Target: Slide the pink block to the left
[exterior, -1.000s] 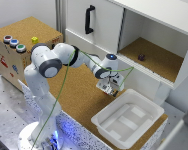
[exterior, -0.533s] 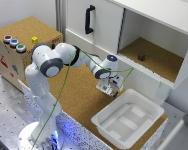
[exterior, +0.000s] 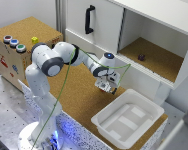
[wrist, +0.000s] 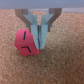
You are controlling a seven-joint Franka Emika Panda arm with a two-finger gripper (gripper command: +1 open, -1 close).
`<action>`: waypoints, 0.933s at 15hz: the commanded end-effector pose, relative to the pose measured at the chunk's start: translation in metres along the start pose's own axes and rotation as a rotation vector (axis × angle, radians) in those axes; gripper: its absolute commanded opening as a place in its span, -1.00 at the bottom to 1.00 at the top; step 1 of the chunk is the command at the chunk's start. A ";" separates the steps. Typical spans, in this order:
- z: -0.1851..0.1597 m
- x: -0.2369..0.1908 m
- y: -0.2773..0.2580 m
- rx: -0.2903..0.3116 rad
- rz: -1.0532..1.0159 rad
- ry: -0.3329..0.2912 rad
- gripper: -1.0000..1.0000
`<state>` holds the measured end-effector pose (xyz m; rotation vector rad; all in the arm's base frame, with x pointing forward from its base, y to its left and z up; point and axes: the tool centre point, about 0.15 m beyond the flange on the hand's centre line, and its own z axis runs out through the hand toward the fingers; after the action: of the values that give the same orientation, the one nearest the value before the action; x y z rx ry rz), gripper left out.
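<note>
The tool (wrist: 39, 34) is down at the surface of the brown cork-topped counter (exterior: 79, 95), and in the wrist view its two grey fingers (wrist: 42, 31) stand pressed close together with no gap showing between them, clenched on nothing. The small reddish-pink block (wrist: 27, 42) with dark markings on its face sits on the cork touching the side of those fingers, not between them. In the exterior view the block is only a small reddish spot (exterior: 100, 85) under the tool, near the front of the white cabinet and a little way from the white plastic tray (exterior: 105, 123).

That arrangement reads as the pushing step: the closed fingers are set as a blunt paddle against one face of the block, with contact made or very nearly so. How far the block has yet to travel cannot be judged from here.

The next move calls for a level sweep across the cork, keeping the fingertips low enough to stay on the block's face. The block looks slightly skewed to the fingers, so it may pivot and slip off to one side.
</note>
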<state>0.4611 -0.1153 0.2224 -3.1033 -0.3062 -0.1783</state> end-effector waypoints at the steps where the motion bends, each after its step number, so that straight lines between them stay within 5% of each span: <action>1: 0.003 -0.003 -0.037 0.070 -0.054 0.024 -1.00; 8: -0.013 -0.012 -0.093 0.171 -0.143 0.021 -1.00; 14: -0.010 -0.015 -0.124 0.192 -0.179 0.022 -1.00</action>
<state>0.4393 -0.0235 0.2342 -2.9286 -0.5194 -0.0957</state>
